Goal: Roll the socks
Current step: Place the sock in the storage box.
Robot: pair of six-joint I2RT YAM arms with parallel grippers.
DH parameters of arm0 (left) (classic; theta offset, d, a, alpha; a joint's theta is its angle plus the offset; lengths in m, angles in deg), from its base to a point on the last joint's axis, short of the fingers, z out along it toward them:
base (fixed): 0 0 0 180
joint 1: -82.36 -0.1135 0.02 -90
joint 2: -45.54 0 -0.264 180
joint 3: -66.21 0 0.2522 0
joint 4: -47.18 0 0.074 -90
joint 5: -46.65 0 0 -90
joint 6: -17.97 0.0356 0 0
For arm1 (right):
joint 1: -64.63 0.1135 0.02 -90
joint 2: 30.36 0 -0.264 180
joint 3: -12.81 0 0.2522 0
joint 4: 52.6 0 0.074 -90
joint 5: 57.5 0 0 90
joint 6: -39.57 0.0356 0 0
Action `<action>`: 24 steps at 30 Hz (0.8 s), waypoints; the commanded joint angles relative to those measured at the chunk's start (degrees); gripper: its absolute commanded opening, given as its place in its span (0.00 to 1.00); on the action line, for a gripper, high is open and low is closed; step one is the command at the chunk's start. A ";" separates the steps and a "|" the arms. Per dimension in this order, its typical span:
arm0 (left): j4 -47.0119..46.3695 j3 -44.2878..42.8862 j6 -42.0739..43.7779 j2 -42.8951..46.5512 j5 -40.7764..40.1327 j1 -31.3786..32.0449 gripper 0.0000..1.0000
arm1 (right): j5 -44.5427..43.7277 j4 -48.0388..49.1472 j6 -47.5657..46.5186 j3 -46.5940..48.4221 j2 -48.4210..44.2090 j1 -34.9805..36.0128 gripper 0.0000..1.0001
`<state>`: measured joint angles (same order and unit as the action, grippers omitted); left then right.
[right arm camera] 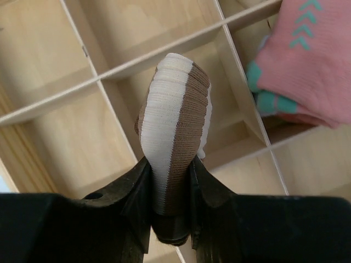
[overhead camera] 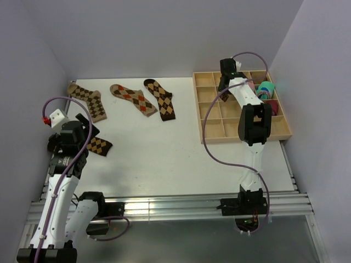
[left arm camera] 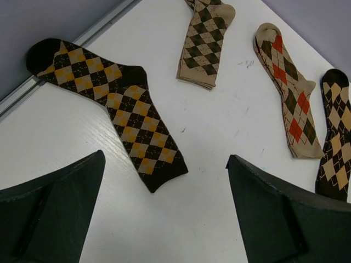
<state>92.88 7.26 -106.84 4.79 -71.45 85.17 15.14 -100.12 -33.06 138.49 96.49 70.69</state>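
Up at the far right, the right gripper [right arm camera: 169, 178] hangs over the wooden tray [overhead camera: 211, 129]. Its jaws are partly closed and clamped on the striped sock bundle [right arm camera: 173, 115], whose lower end is buried between the fingers. The bundle hangs above a crossing of dividers, so I cannot tell which compartment lies beneath it. A pink and teal bundle [right arm camera: 307, 60] sits to its right, cut off by the frame.

At the near left, the left gripper [left arm camera: 165, 164] hovers with jaws wide apart and empty, well above the yellow-diamond sock [left arm camera: 120, 104], which the arm partly hides from overhead. Farther back lie the tan sock [overhead camera: 88, 99], the red-diamond sock [overhead camera: 133, 98] and the dark brown sock [overhead camera: 160, 98], all flat.
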 commanded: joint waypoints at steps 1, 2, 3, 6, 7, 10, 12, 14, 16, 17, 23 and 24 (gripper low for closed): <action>-1.89 -0.16 1.23 -0.38 -1.52 0.18 0.99 | 0.23 -4.82 4.34 7.86 3.48 -1.05 0.00; -1.97 -0.16 1.15 -0.55 -1.52 0.18 0.99 | 0.14 -5.35 4.95 9.36 4.28 -1.32 0.00; -2.06 -0.16 1.32 -0.56 -1.61 0.18 0.99 | -0.04 -5.53 5.13 9.89 4.98 -1.41 0.00; -1.97 -0.34 1.23 -1.08 -1.96 0.18 0.99 | -1.53 -5.71 7.06 10.16 6.66 -2.20 0.00; -1.97 -0.25 1.23 -1.26 -1.87 0.18 0.99 | -2.31 -5.53 8.37 9.73 6.66 -2.63 0.00; -1.97 -0.25 1.23 -1.61 -1.87 0.18 1.00 | -3.99 -2.90 10.57 7.18 5.96 -3.34 0.00; -1.97 -0.25 1.32 -1.70 -1.70 0.18 0.99 | -4.43 -2.80 11.72 7.35 6.22 -3.52 0.00; -1.89 -0.25 1.23 -1.87 -1.70 0.18 1.00 | -4.17 -3.67 12.86 9.00 7.53 -3.69 0.00; -1.80 -0.34 1.23 -1.70 -1.87 0.18 0.99 | -4.08 -4.47 13.83 11.12 8.41 -3.78 0.00; -1.80 -0.25 1.15 -1.79 -1.87 0.18 0.99 | -3.64 -4.04 14.10 11.22 8.59 -3.87 0.00; -1.80 -0.25 1.23 -1.52 -1.79 0.18 0.99 | 2.32 -4.65 16.21 13.59 10.79 -4.04 0.00; -1.80 -0.16 1.23 -1.44 -1.79 0.18 1.00 | 4.69 -4.56 16.56 13.42 10.96 -4.30 0.00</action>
<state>92.86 7.26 -106.54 2.88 -71.89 85.19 15.62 -104.97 -19.14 149.27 106.61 66.94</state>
